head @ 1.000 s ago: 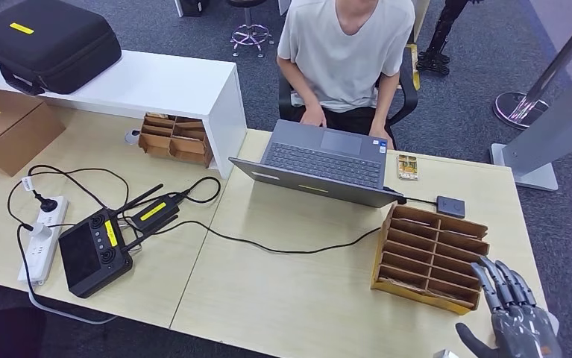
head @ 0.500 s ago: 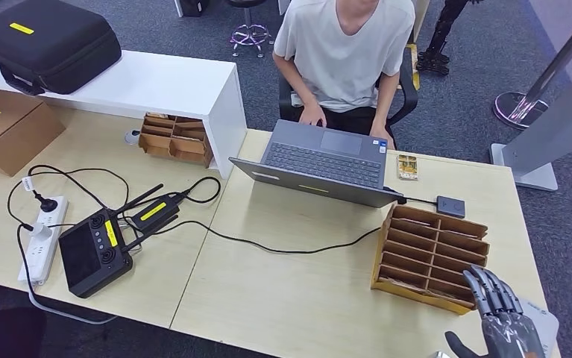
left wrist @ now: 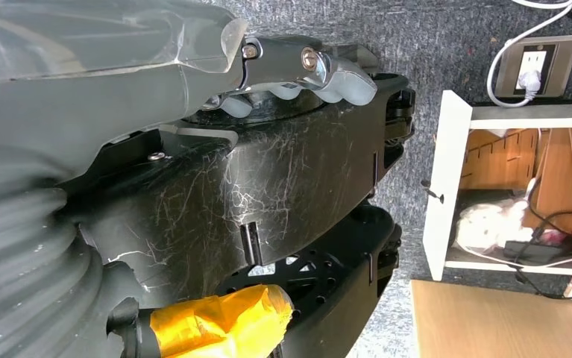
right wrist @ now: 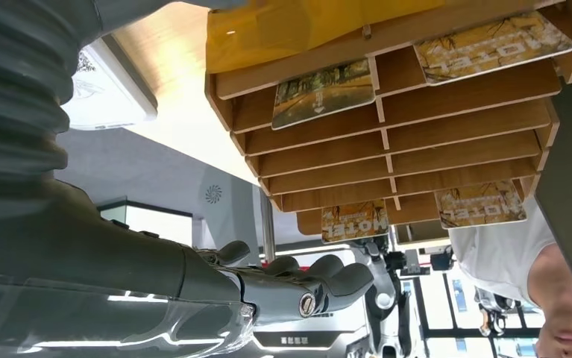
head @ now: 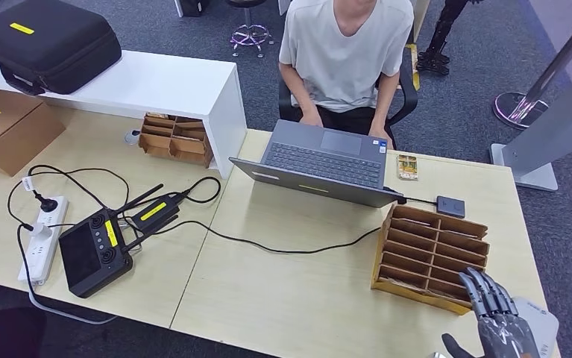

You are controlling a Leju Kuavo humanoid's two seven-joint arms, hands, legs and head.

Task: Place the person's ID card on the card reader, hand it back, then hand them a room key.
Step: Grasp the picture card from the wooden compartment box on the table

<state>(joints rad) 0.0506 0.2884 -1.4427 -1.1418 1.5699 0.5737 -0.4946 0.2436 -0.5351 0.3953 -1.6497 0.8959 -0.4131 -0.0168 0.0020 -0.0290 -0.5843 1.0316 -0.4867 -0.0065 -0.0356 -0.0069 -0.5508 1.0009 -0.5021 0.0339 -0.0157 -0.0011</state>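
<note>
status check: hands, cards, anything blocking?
Right hand open, empty, beside wooden slotted card rack. Left hand hanging, curled. White device on table by right hand.

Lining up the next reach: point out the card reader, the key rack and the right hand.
card reader (head: pixel 450 206): head view, middle of its dark top.
key rack (head: pixel 431 256): head view, centre dividers.
right hand (head: pixel 500 322): head view, back of hand.

Bright, even indoor light with soft, faint shadows under the laptop (head: pixel 326 165) and rack (head: pixel 429 257); the head view is sharp, while both wrist views show blurred, glare-streaked clear covers close to the lens.
</note>
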